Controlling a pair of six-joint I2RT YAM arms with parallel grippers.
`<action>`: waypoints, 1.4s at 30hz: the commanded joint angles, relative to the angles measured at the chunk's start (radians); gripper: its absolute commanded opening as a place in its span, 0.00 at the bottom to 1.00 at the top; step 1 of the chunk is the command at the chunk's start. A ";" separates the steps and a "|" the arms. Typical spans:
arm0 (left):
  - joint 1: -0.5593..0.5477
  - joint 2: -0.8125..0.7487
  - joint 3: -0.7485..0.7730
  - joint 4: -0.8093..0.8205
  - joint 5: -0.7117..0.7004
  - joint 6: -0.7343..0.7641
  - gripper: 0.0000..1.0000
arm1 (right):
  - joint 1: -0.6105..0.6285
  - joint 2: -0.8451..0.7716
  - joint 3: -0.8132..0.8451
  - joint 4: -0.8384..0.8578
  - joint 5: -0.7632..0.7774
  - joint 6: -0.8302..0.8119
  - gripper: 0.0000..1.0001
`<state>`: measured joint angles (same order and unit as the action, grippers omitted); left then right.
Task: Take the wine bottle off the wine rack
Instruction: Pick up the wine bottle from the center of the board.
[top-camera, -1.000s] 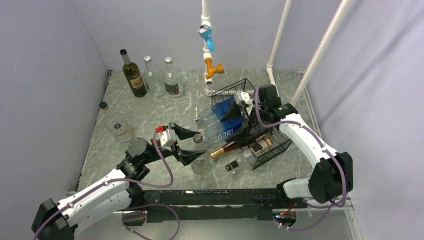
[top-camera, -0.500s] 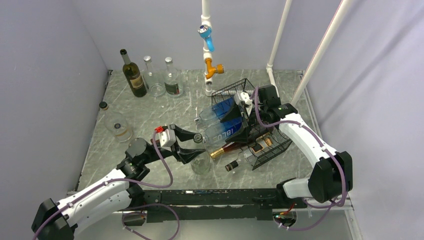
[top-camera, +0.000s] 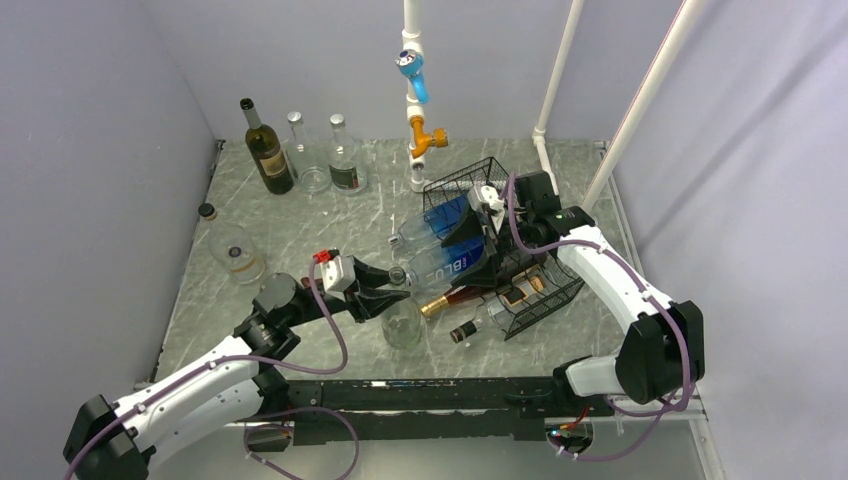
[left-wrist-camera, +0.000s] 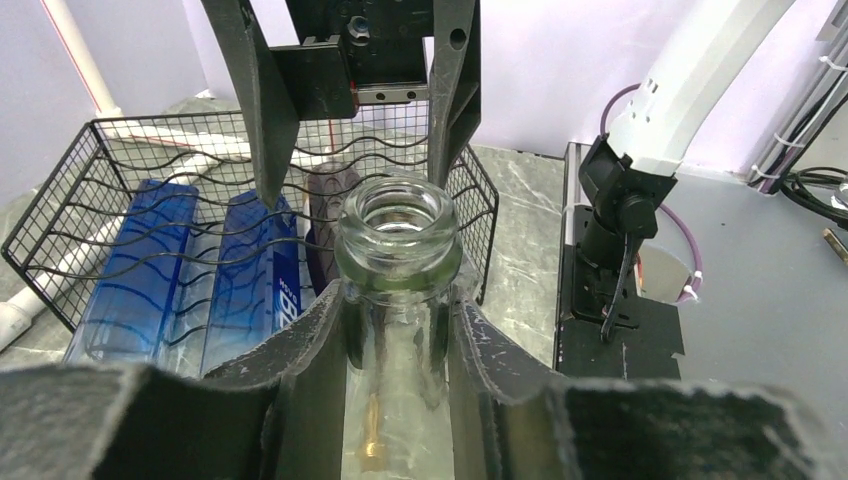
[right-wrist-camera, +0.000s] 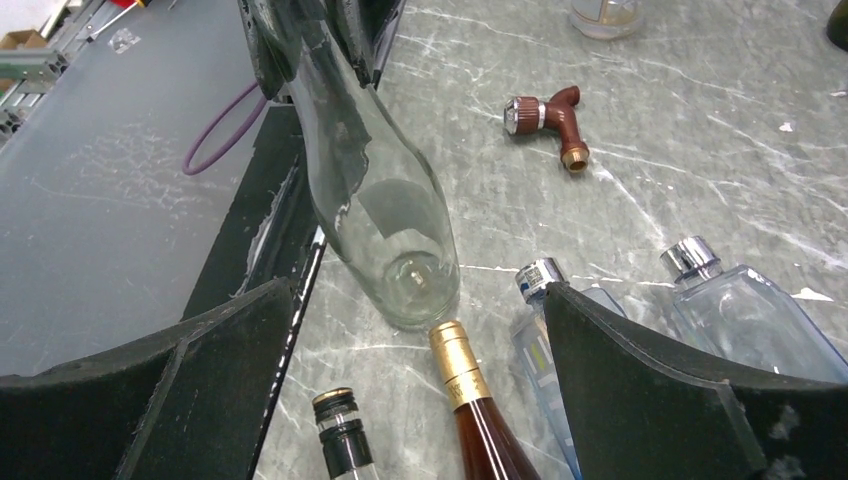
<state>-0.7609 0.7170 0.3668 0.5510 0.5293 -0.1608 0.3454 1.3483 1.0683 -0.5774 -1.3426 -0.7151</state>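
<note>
A clear, empty wine bottle (top-camera: 402, 326) stands upright on the table just in front of the black wire wine rack (top-camera: 548, 300). My left gripper (top-camera: 394, 284) is shut on its neck, just under the open mouth (left-wrist-camera: 400, 212), with both pads pressed to the glass. An amber wine bottle (top-camera: 465, 295) with a gold foil neck (right-wrist-camera: 462, 370) lies in the rack's lower tier, its neck sticking out. My right gripper (top-camera: 488, 240) hangs open above the rack's front, holding nothing.
Two blue bottles (top-camera: 450, 240) lie on the rack's lower tier. A black-capped clear bottle (top-camera: 470, 328) lies low in the rack. A brown tap fitting (right-wrist-camera: 548, 120) lies on the table. A dark bottle (top-camera: 266, 150) and three clear ones (top-camera: 345, 160) stand at back left.
My left gripper's jaws have closed from wide open onto the clear bottle's neck. The right arm and the rack's bottles have not moved.
</note>
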 joint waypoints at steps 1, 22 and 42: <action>-0.003 -0.023 0.066 -0.005 0.008 -0.015 0.00 | -0.005 0.000 0.021 -0.001 -0.045 -0.037 0.99; -0.002 -0.070 0.299 -0.210 -0.284 0.081 0.00 | -0.007 0.007 0.025 -0.018 -0.042 -0.055 0.99; 0.089 0.065 0.477 -0.270 -0.358 0.192 0.00 | -0.009 0.017 0.039 -0.061 -0.039 -0.093 0.99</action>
<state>-0.7132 0.7952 0.7376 0.0837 0.1612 0.0185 0.3416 1.3624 1.0687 -0.6376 -1.3437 -0.7685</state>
